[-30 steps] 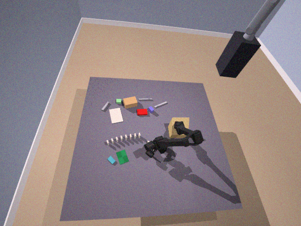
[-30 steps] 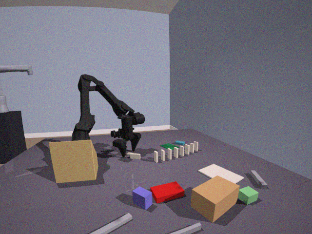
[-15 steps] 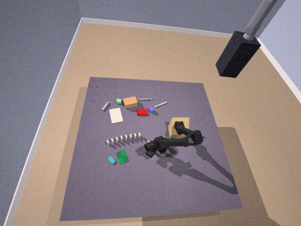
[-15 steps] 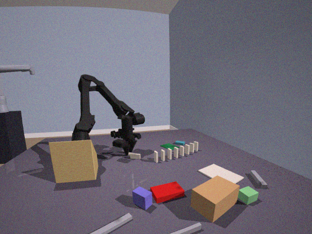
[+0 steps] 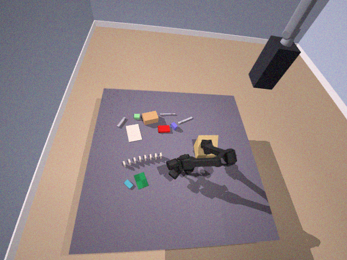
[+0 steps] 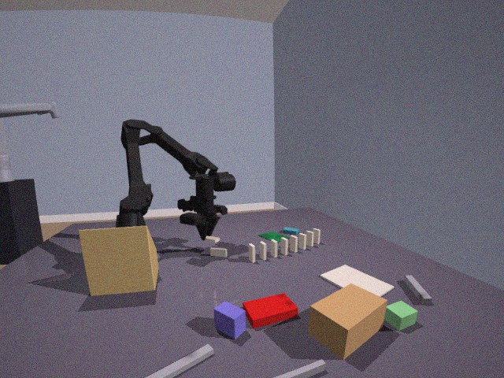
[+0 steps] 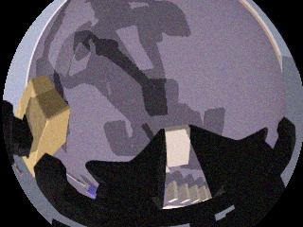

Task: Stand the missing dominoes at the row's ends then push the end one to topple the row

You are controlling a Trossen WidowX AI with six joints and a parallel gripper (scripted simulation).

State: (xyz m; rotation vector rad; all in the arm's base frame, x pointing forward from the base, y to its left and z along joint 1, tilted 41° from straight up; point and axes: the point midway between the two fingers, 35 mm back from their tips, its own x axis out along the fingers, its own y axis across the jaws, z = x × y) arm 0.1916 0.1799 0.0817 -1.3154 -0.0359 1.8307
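My gripper (image 6: 206, 236) (image 7: 176, 130) is shut on a cream domino (image 6: 213, 239) (image 7: 177, 148), held roughly level just above the table in the exterior view. Another loose cream domino (image 6: 218, 252) lies on its side on the table, just below the held one and near the row's closest end. A row of several standing cream dominoes (image 5: 145, 157) (image 6: 284, 246) (image 7: 172, 194) is upright and evenly spaced, apart from the gripper. In the top view the arm hides both loose dominoes.
A yellow block (image 5: 197, 149) (image 6: 117, 260) (image 7: 54, 130) stands beside the arm. A green sheet (image 5: 141, 180) and a cyan block (image 5: 128, 183) lie on one side of the row; a white sheet (image 5: 134, 132), red block (image 5: 164, 129), orange block (image 5: 150, 117) and purple block (image 5: 174, 126) on the other.
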